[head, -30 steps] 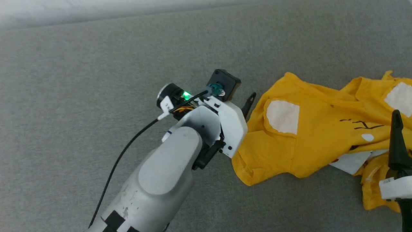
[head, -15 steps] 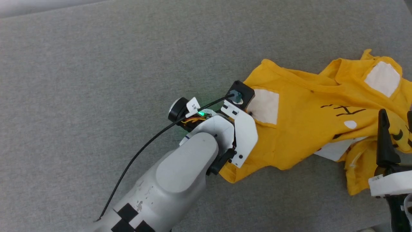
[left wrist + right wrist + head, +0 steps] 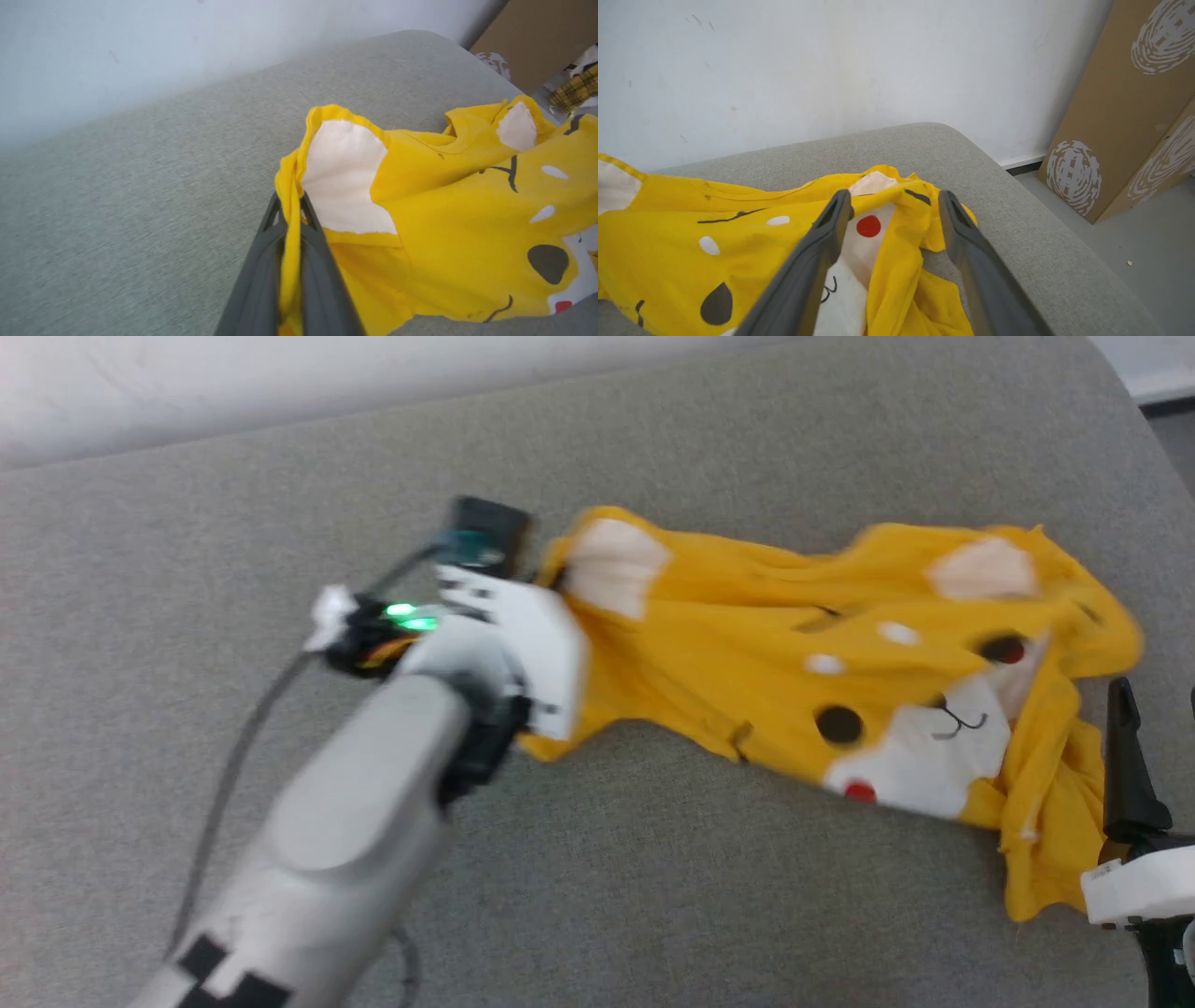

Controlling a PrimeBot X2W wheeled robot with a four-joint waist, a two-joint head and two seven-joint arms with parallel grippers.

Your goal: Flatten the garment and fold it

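Observation:
The garment (image 3: 747,681) is a bright yellow T-shirt with white patches, black dots and a red spot, lying stretched and rumpled across the grey cushion. In the left wrist view my left gripper (image 3: 289,207) is shut on the garment (image 3: 444,210), pinching its folded left edge beside a white patch. In the head view my left wrist (image 3: 509,635) covers that grip. My right gripper (image 3: 894,200) stands open well above the table, to the right of the garment's (image 3: 738,233) right end, with nothing between its fingers. It rises at the lower right of the head view as the right gripper (image 3: 1158,747).
The grey cushion (image 3: 653,896) ends in a rounded edge at the right (image 3: 1041,224), with grey floor (image 3: 1148,242) beyond it. A white wall (image 3: 831,70) runs along the back. Printed cardboard boxes (image 3: 1134,116) lean at the right.
My left gripper has shut on the garment's left edge and drawn it leftward, so the cloth is stretched out and the face print shows. The head camera has shifted too.

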